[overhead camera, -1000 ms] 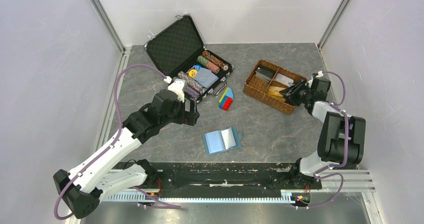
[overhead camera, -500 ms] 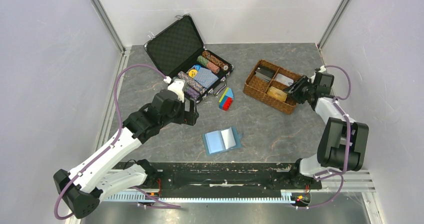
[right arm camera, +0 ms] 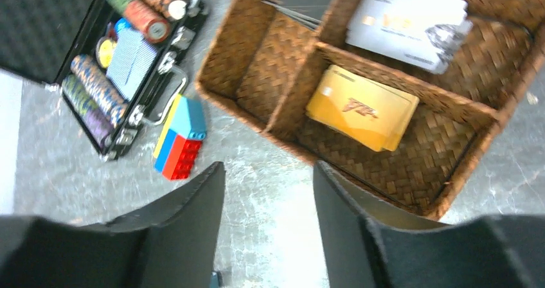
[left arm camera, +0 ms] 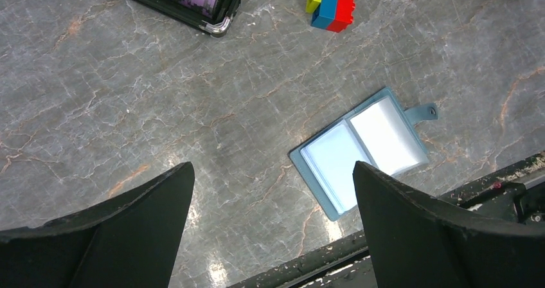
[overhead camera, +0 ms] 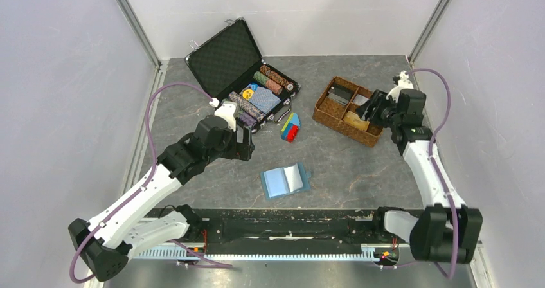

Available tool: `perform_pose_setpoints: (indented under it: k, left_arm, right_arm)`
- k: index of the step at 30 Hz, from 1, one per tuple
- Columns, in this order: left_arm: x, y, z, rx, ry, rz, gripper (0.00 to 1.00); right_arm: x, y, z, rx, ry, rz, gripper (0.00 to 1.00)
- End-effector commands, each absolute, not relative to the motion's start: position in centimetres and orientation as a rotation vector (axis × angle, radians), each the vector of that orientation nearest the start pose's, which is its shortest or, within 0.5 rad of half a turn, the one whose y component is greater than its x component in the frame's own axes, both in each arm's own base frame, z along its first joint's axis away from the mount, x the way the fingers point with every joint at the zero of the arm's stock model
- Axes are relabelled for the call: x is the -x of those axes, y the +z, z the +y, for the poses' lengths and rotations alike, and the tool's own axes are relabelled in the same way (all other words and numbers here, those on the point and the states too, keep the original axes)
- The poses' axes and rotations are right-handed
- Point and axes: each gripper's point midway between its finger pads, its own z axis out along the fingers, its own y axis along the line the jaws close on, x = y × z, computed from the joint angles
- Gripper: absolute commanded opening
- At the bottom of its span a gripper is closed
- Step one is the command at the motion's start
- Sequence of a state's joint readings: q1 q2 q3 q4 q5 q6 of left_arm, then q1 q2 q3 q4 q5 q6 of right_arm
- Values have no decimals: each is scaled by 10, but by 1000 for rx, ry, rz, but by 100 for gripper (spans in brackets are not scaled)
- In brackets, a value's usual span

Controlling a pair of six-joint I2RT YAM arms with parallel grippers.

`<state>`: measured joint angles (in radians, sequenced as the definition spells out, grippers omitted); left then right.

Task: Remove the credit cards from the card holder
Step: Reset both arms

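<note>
Grey marbled tabletop [overhead camera: 347, 166], and the flat light-blue folding card holder [overhead camera: 285, 180] lies open at six o'clock, pockets looking empty, while the orange-yellow plastic card [right arm camera: 362, 107] and the greyish plastic card [right arm camera: 408, 23] sit in separate compartments of the brown wicker tray [overhead camera: 340, 130] at two o'clock. At the tray's three o'clock rim the right tool [right arm camera: 268, 172] hovers, jaws parted on nothing; the left tool [left arm camera: 274, 172] gapes wide and empty at the holder's ten o'clock. Job looks all but done, only a retreat left.
</note>
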<state>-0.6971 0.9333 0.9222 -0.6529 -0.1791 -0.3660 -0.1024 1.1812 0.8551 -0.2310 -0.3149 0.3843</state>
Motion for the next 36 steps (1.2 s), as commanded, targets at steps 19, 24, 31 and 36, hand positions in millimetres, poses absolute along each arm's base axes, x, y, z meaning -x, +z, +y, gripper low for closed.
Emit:
perform_pose_setpoints:
  k: [19, 24, 31, 36]
  left_arm:
    - [-199, 260, -177, -112, -748, 1990, 100]
    - [-192, 256, -173, -91, -775, 1977, 100]
    - [-189, 253, -168, -83, -772, 1959, 100]
    - [-188, 251, -166, -91, -760, 1962, 100]
  right_arm:
    - [-229, 234, 99, 176, 568, 1804, 98]
    - [-220, 223, 105, 156, 628, 1839, 98]
    - [-225, 234, 98, 135, 580, 1801, 98]
    - [-227, 250, 96, 146, 563, 1782, 98]
